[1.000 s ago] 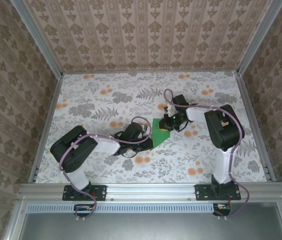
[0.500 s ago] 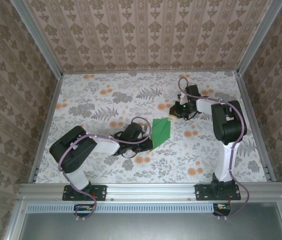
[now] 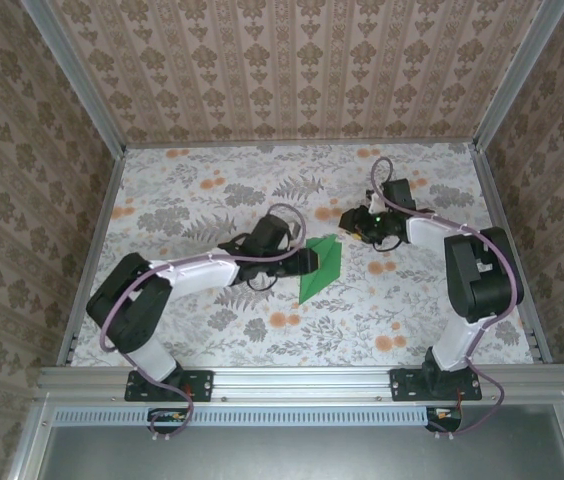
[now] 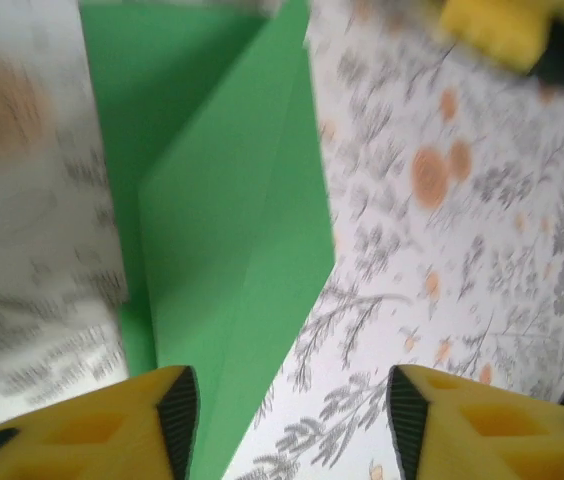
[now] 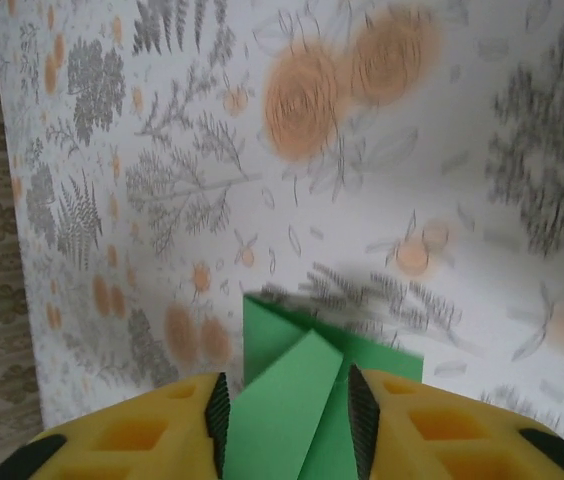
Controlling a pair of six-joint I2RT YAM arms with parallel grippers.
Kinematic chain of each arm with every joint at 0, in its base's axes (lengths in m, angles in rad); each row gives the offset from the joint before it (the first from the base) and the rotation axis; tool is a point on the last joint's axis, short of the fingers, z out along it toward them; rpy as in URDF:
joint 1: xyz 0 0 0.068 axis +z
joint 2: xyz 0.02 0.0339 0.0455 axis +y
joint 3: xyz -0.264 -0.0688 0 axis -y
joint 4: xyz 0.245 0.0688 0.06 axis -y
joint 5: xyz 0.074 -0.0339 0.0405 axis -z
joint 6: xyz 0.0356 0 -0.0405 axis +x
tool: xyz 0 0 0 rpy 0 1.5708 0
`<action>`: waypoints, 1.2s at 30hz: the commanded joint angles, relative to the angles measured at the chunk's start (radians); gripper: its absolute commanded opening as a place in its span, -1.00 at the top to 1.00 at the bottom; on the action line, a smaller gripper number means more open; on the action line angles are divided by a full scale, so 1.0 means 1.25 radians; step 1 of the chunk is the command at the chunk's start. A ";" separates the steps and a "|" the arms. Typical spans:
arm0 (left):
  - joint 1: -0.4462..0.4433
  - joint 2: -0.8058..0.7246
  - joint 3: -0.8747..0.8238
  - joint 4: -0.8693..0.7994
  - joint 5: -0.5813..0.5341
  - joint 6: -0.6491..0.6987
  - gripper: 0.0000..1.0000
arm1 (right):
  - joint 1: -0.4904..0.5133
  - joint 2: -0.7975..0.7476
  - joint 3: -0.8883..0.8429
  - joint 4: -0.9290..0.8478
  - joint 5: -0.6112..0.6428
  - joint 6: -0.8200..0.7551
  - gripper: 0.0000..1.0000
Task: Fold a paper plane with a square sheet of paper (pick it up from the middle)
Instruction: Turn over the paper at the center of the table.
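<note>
Green is the one sheet of paper (image 3: pixel 322 265) on the flowered table (image 3: pixel 212 200), and my two grippers sit on either side of it, each with two yellow fingers. The sheet is no longer a flat square: flaps are folded over it, straight creases cross it, and one flap edge stands slightly raised. It lies just right of the middle of the top view, its long axis slanting from lower left to upper right, with the tapered end pointing to the lower left. My left gripper (image 4: pixel 287 425) is spread wide and holds nothing, the sheet lying flat beneath and beyond it. My right gripper (image 5: pixel 287 415) is partly open, the sheet's upper end showing between its fingers; I cannot tell whether they touch it.
</note>
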State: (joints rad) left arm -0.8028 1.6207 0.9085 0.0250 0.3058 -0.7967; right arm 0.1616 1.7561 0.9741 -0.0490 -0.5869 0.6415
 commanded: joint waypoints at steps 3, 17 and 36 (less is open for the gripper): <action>0.062 -0.054 0.009 -0.085 -0.056 0.042 -0.55 | 0.045 -0.020 -0.065 0.023 -0.053 0.052 0.10; 0.152 -0.130 -0.063 -0.157 -0.115 0.038 -1.00 | 0.127 0.058 -0.040 0.035 -0.072 0.084 0.18; 0.206 -0.199 -0.116 -0.123 -0.048 -0.031 -1.00 | 0.184 0.077 -0.161 0.300 -0.074 0.226 0.44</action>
State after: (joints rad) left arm -0.5545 1.4109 0.7776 -0.1467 0.2134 -0.8047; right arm 0.3801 1.8355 0.7952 0.2455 -0.6834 0.8772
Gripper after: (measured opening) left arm 0.999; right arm 0.296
